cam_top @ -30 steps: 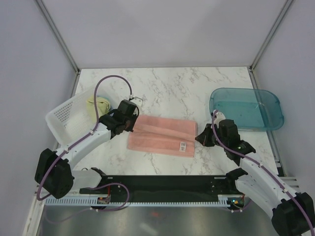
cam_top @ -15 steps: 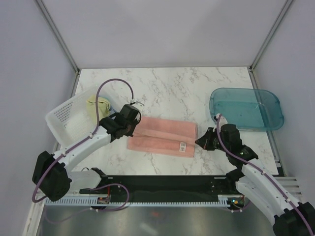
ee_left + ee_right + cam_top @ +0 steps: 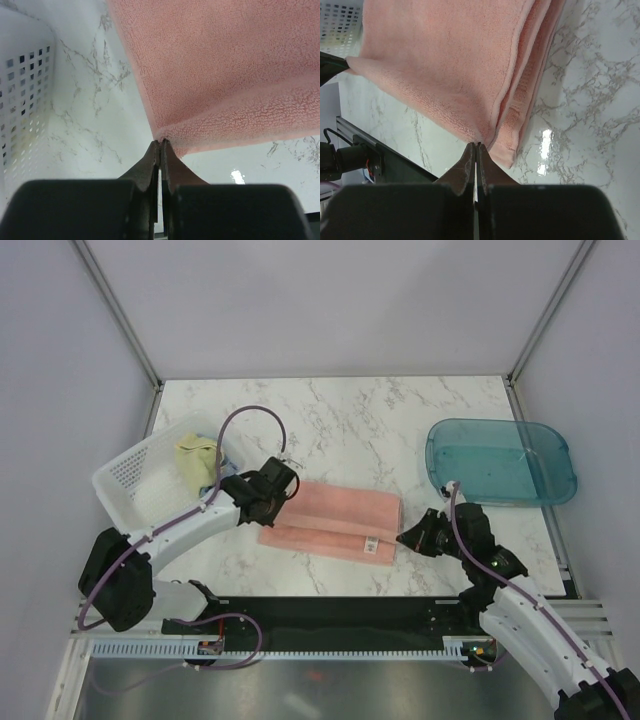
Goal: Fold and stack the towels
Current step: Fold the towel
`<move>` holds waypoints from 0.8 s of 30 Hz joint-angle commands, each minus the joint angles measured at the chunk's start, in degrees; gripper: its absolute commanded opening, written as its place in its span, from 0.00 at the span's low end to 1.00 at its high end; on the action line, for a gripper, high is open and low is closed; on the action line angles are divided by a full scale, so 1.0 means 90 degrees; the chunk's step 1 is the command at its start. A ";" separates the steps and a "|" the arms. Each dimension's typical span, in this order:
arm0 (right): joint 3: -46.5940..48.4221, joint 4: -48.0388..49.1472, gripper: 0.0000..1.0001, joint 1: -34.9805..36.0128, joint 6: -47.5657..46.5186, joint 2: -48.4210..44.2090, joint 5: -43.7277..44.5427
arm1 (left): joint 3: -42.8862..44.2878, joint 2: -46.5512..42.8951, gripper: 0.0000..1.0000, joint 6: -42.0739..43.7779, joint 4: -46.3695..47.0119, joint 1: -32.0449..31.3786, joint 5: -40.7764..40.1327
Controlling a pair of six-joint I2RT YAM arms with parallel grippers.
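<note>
The salmon-pink towel (image 3: 335, 515) lies folded on the marble table, its small tag (image 3: 371, 545) near the right front corner. My left gripper (image 3: 280, 495) is shut on the towel's left corner, seen pinched in the left wrist view (image 3: 161, 141). My right gripper (image 3: 403, 537) is shut on a right front corner of the towel (image 3: 470, 65), pinched at the tips (image 3: 476, 144). A pale-yellow towel (image 3: 198, 460) sits crumpled in the white basket (image 3: 135, 475). The blue-grey towel is beneath it.
The teal translucent tray (image 3: 500, 460) stands at the right, behind my right arm. The basket wall (image 3: 25, 100) is close on the left of my left gripper. A black rail (image 3: 330, 625) runs along the table's near edge.
Both grippers have moved toward the near edge, drawing the towel's corners with them. The towel now looks narrower from back to front.
</note>
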 commanded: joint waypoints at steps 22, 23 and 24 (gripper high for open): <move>0.1222 -0.0469 0.40 0.0019 0.0604 0.1250 0.0772 | 0.0940 0.0722 0.51 -0.2260 -0.0634 -0.0310 -0.0660; 0.1232 -0.0615 0.41 0.0019 0.0653 0.1377 0.0927 | 0.0959 0.0751 0.51 -0.2485 -0.0742 -0.0310 -0.0690; 0.1213 -0.0626 0.43 0.0019 0.0701 0.1436 0.1142 | 0.0901 0.0761 0.52 -0.2777 -0.0801 -0.0310 -0.0623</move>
